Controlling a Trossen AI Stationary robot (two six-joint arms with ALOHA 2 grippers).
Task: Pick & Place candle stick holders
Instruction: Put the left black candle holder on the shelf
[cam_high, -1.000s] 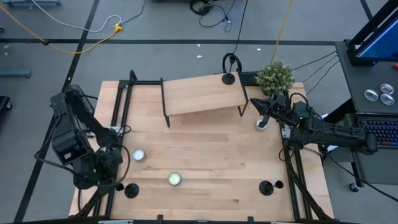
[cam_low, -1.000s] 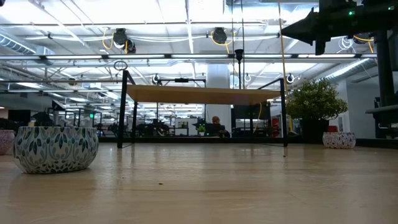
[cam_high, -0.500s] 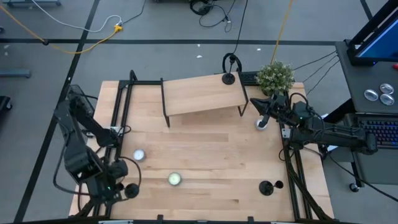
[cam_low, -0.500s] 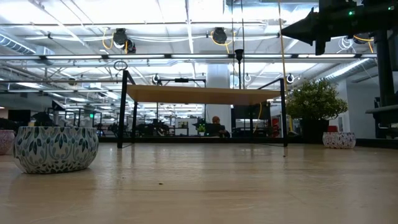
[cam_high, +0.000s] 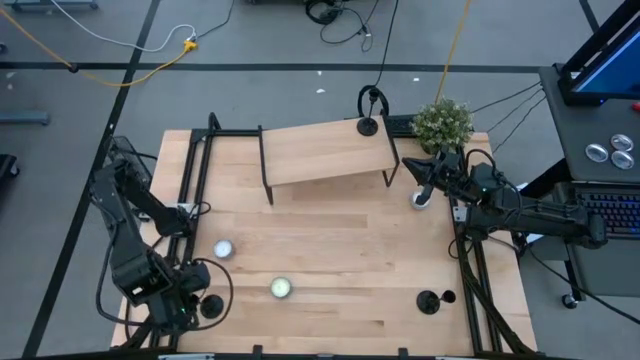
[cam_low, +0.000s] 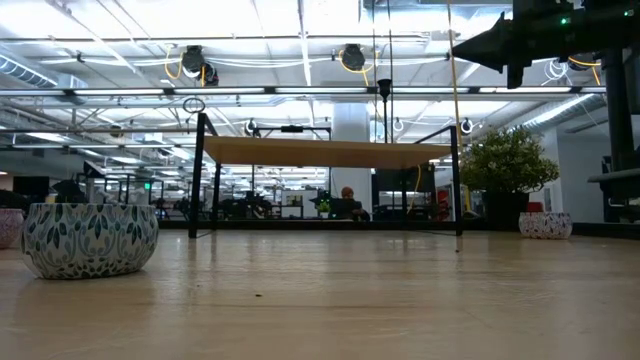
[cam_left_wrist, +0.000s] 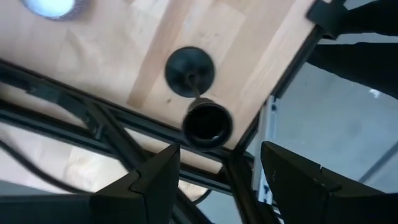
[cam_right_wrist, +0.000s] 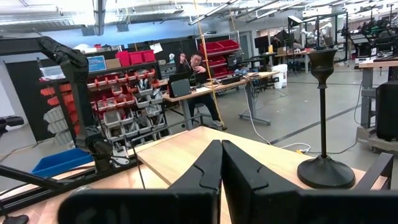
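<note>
Pale wood forms the table, which carries a small raised wooden shelf on black legs toward its far edge. Three black candle stick holders are visible from above: one near the front left corner, one near the front right edge, and one standing on the right end of the shelf. The left gripper is positioned well above the front left corner, just beside the first holder; in the left wrist view its two dark fingers are about half open with nothing between them, and that holder stands upright directly ahead, its round base on the wood close to the black frame rail. The right gripper waits raised near the right end of the shelf; in the right wrist view its fingers are pressed together and empty, and the shelf holder stands upright beyond them. Two round tealight candles lie on the table between the front holders, nearer the left. A potted plant sits at the far right corner, and a patterned bowl appears in the low view. A person sits at a desk in the room beyond.
</note>
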